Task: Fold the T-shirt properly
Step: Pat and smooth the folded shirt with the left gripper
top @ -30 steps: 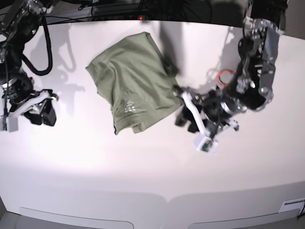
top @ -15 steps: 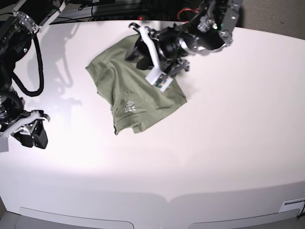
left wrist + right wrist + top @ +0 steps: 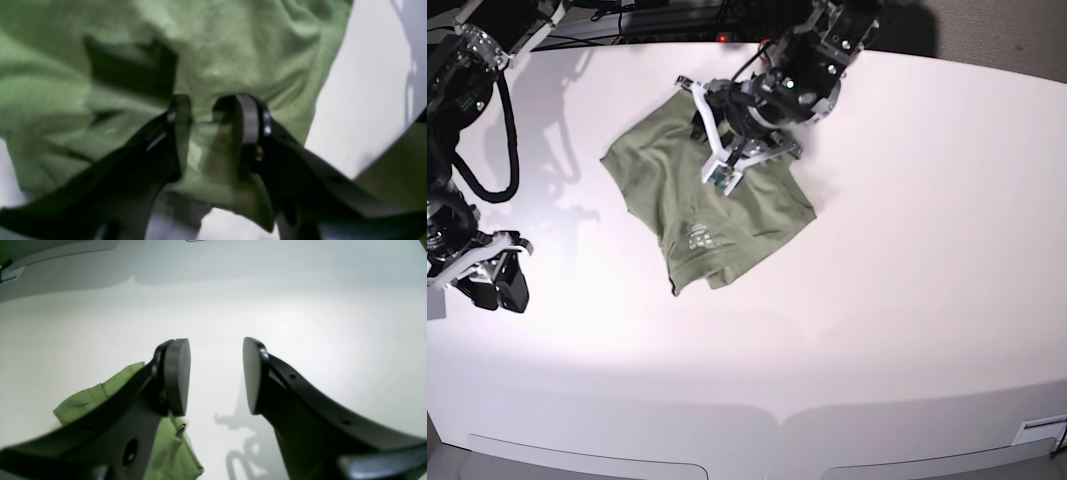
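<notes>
A green T-shirt (image 3: pixel 712 205), partly folded and wrinkled, is spread on the far half of a white table (image 3: pixel 907 300), with a pale printed mark (image 3: pixel 697 236) facing up near its nearer edge. The left gripper (image 3: pixel 699 128) is raised over the shirt's far part. In the left wrist view its jaws are seen narrowly parted with the cloth below and beyond the pads; whether any cloth is truly clamped cannot be told. The right gripper (image 3: pixel 216 376) is parked well apart at the table's side, jaws half open and empty.

For a clean fold, a full layer should probably be pinched before lifting, and the edge carried over evenly.

The cloth below the left pads is shown closely only by the left wrist view; the shirt's whole outline is given only by the base view.
</notes>
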Controlling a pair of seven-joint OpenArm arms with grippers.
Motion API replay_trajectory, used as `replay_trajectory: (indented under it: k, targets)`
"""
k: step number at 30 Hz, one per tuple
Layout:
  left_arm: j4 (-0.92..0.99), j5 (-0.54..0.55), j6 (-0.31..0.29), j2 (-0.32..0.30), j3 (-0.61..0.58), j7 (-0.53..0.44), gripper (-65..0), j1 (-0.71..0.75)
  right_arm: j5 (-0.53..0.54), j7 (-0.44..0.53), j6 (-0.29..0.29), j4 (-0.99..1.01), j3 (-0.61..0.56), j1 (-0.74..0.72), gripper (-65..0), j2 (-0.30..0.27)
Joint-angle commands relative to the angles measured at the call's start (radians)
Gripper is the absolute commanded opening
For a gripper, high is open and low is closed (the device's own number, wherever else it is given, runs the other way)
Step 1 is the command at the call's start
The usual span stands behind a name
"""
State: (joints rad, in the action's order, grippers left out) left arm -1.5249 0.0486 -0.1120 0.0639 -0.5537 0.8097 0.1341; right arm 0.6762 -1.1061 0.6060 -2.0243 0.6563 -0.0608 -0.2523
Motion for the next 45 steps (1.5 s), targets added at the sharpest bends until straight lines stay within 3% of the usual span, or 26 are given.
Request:
replay_trajectory:
  k: [1, 6, 14, 20, 25, 37, 40, 42, 45]
  targets:
    - [0.025, -0.068, 0.019, -0.012, 0.0, 0.077, -43.5, 0.008, 0.013, 0.021, 0.0, -0.018, 0.003, -0.014, -38.5, -0.013]
    - [0.026, -0.207, 0.019, -0.059, 0.001, 0.09, -43.5, -0.013, 0.013, 0.021, 0.0, -0.018, 0.003, -0.014, -38.5, -0.013]
    - [0.026, -0.205, 0.019, -0.185, 0.001, 0.087, -43.5, -0.088, 0.013, 0.021, 0.0, -0.018, 0.003, -0.014, -38.5, -0.013]
    - [0.026, -0.206, 0.016, -0.232, 0.001, 0.087, -43.5, -0.101, 0.013, 0.021, 0.0, -0.018, 0.003, -0.014, -38.5, -0.013]
    - [0.026, -0.206, -0.034, -0.272, 0.001, 0.079, -43.5, -0.101, 0.013, 0.024, 0.0, -0.018, 0.003, -0.014, -38.5, -0.013]
    - [0.024, -0.205, -0.037, -0.371, 0.0, 0.032, -43.5, -0.174, 0.013, 0.024, 0.0, -0.018, 0.003, -0.014, -38.5, -0.013]
    - [0.007, -0.172, -0.02, -0.378, 0.002, 0.058, -43.5, -0.21, 0.013, 0.024, 0.0, -0.018, 0.003, -0.014, -38.5, -0.013]
    - [-0.03, -0.132, 0.021, -0.378, 0.003, 0.064, -43.5, -0.226, 0.032, 0.023, 0.001, -0.018, 0.003, -0.014, -38.5, -0.014]
    - [-0.126, -0.123, 0.049, -0.378, 0.003, 0.064, -43.5, -0.229, 0.1, 0.019, 0.053, -0.018, 0.003, -0.014, -38.5, -0.014]
